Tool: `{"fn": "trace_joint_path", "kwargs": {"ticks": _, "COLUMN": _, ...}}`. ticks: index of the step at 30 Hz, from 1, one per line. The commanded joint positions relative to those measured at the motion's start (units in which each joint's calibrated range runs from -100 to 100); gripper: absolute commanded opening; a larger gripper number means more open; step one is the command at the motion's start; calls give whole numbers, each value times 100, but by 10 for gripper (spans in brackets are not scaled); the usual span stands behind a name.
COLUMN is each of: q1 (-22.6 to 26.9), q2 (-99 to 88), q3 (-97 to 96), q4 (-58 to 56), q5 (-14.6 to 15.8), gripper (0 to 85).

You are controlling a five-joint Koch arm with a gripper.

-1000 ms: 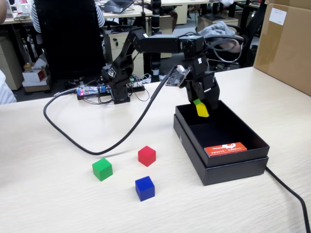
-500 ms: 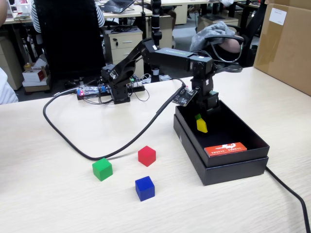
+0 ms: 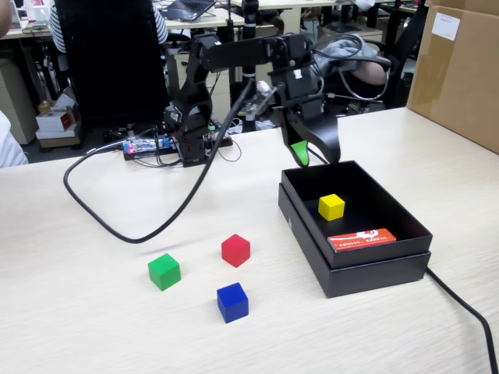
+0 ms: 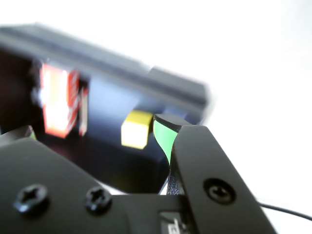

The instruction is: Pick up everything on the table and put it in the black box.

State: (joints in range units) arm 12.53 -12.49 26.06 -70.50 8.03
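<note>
The yellow cube [image 3: 331, 206] [image 4: 136, 129] lies loose on the floor of the black box [image 3: 374, 271] [image 4: 170, 87], toward its back. My gripper [image 3: 316, 158] [image 4: 95, 127] hangs above the box's back left corner, open and empty, its green pad facing inward. On the table [image 3: 93, 312] left of the box sit the red cube [image 3: 235, 250], the green cube [image 3: 164, 272] and the blue cube [image 3: 232, 302], all apart from the gripper.
An orange-red card [image 3: 361, 239] [image 4: 56, 100] lies in the box near its front wall. A thick black cable [image 3: 117, 230] loops over the table behind the cubes. A big brown cardboard box [image 3: 460, 70] stands at the back right.
The gripper let go of the yellow cube, which now rests on the box floor. The arm has risen and drawn back toward the box's rear edge.
</note>
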Motion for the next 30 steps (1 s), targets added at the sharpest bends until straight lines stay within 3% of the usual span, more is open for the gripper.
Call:
{"fn": "trace_joint_path", "kwargs": {"ticks": 1, "q1": -288, "q2": -1166, "q3": -385, "q4": 22, "q5": -234, "gripper": 496}}
{"fn": "trace_joint_path", "kwargs": {"ticks": 15, "q1": -962, "q2": -2176, "q3": -2470, "q4": 350, "q5": -479, "gripper": 501}}
{"fn": "trace_joint_path", "kwargs": {"ticks": 30, "q1": -1431, "q2": -42, "q3": -593, "q4": 402, "q5": -777, "gripper": 493}}
